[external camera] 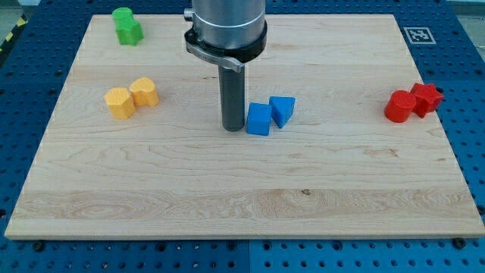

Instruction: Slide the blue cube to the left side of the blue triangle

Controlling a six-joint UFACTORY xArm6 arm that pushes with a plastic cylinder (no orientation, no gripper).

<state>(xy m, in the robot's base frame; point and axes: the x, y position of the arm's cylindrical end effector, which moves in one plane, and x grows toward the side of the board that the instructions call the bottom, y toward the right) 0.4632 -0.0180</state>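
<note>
A pale wooden worktop [227,197] lies on a blue pegboard surface [470,114], seen from above and slightly from the front. Near the middle of the worktop sits the blue triangle [283,111], used here as the landmark. The blue cube [259,119] rests immediately to the view's left of the blue triangle and a touch lower, so close that the 2 appear to touch. The arm's dark rod comes down from a wide metallic housing [226,26] at the view's top, and my tip [233,130] meets the worktop just to the view's left of the blue cube, right beside its left face; whether it actually touches cannot be told. The end effector is a plain straight rod with no parts to spread or press together, so it pinches nothing.

Far to the view's left of the blue triangle, 2 rounded blocks sit side by side touching: a yellow-orange block [119,102] and a second yellow-orange block [144,92]. Further up and left, near the worktop's far corner, stands a green block [126,25]. Well to the view's right of the blue triangle, a red cylinder-like block [399,106] touches a red block [427,98] of irregular shape. A black-and-white marker tag [418,34] sits at the worktop's top right corner
</note>
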